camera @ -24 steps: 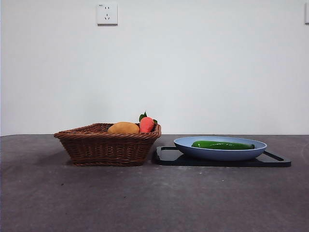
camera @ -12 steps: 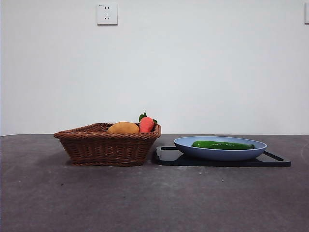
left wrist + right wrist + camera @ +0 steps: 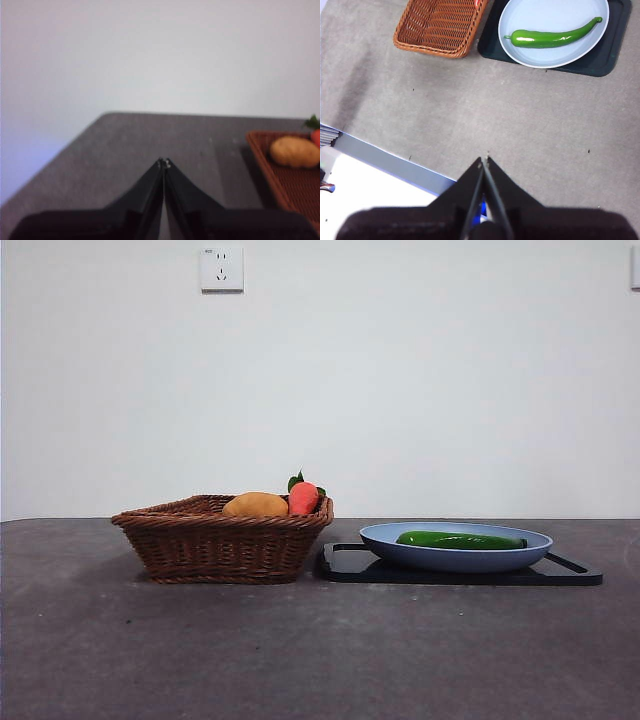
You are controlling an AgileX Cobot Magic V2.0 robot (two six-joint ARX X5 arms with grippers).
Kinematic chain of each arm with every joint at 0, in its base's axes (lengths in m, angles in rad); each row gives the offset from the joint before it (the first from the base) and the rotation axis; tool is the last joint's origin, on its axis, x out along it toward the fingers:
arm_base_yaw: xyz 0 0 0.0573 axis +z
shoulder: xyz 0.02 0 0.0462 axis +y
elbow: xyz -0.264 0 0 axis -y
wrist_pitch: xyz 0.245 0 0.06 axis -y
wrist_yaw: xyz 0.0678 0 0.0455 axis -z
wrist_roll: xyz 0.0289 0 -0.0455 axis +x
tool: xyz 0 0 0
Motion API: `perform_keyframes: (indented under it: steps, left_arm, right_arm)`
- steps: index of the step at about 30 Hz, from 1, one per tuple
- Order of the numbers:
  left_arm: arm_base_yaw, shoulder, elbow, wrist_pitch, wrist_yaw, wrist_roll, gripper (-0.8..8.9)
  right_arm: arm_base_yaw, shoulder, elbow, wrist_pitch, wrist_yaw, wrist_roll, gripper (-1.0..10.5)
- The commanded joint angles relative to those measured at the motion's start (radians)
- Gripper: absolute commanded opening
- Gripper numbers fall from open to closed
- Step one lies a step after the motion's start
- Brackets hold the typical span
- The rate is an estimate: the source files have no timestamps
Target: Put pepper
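Note:
The long glossy green pepper (image 3: 460, 539) lies in a pale blue plate (image 3: 455, 558) that rests on a black tray (image 3: 350, 565), right of the wicker basket (image 3: 222, 540). The right wrist view shows the pepper (image 3: 552, 38) on the plate (image 3: 530, 15) from high above. My right gripper (image 3: 483, 161) is shut and empty, high over the table's near edge, far from the pepper. My left gripper (image 3: 163, 162) is shut and empty, off to the side of the basket (image 3: 290, 182). Neither gripper shows in the front view.
The basket holds an orange-yellow fruit (image 3: 255, 505) and a small red fruit with green leaves (image 3: 303, 497). The fruit (image 3: 295, 151) also shows in the left wrist view. A wall socket (image 3: 222, 268) is on the white wall behind.

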Motion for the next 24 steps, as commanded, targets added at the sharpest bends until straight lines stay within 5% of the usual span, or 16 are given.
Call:
perform_keyframes:
  steps: [1,24]
  left_arm:
    - [0.004,-0.019,-0.034,0.012,0.005,-0.023,0.08]
    - [0.003,-0.106,-0.146,-0.018,0.008,-0.069,0.08]
  right_arm:
    - [0.005,0.005,0.017,-0.014,0.003,0.009,0.1]
    - [0.005,0.005,0.016,-0.014,0.003,0.009,0.1]
